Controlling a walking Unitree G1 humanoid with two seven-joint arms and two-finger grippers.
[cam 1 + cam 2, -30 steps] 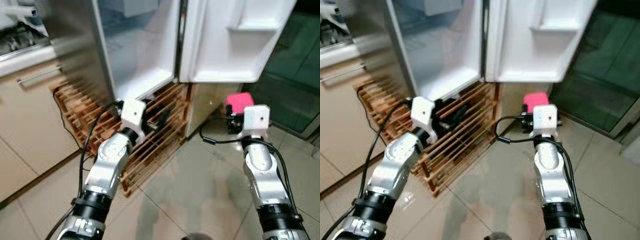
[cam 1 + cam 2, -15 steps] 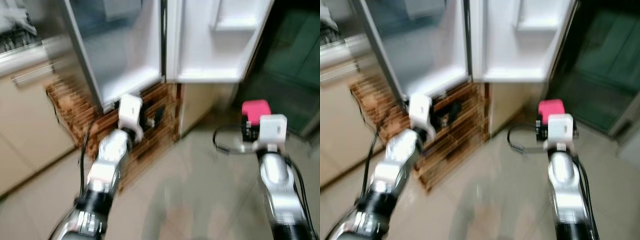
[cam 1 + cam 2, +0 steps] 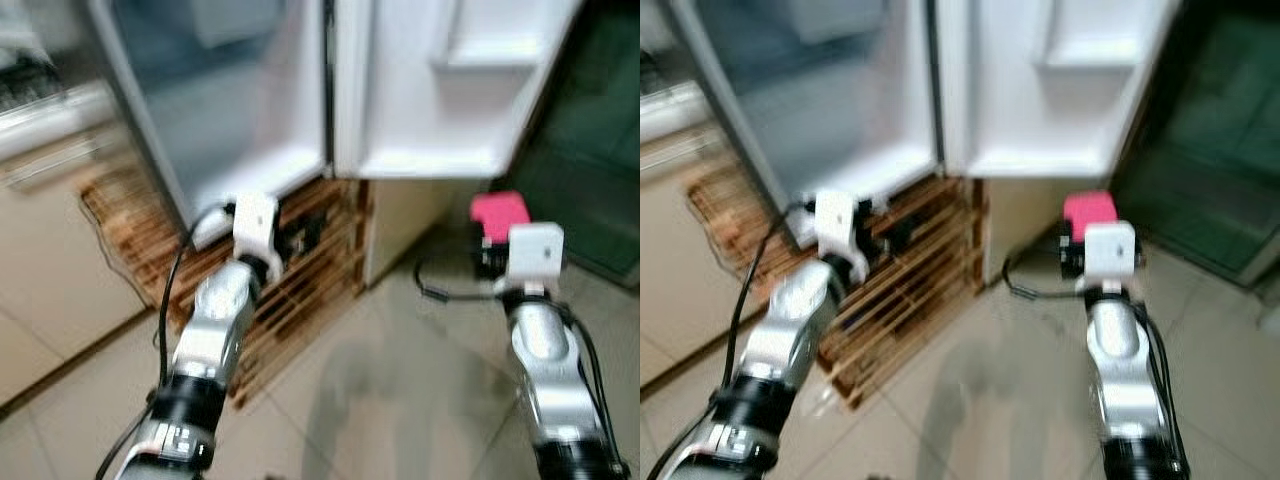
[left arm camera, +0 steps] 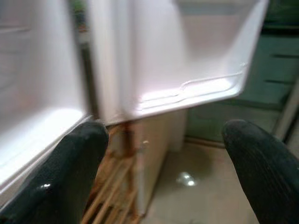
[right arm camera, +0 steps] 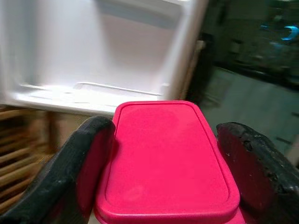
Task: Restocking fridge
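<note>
Right tool (image 5: 163, 154): fingers pinch a pink lidded container (image 5: 166, 161) from both sides, lid flat, long axis running straight out along the fingers. In the head views the container (image 3: 500, 213) sits at the tip of the right arm, held low, above the tiled floor (image 3: 400, 390).

Left tool (image 4: 163, 158): fingers spread wide, nothing between them. It hangs ahead of the left arm, over a wooden slatted rack (image 3: 300, 290) at the foot of the fridge.

Key relation: the open fridge door (image 3: 450, 90) with its white door shelf (image 5: 93, 91) lies ahead of and above the right tool, slightly toward the robot's left. The container sits below the shelf's lower edge. The loaded right tool is the one to deliver; the left is nearer the fridge's open compartment but is empty.

Judgement: carrying stage, approach not finished. Next move likely calls for a raise and forward reach. Views blurred; shelf contents cannot be told.
</note>
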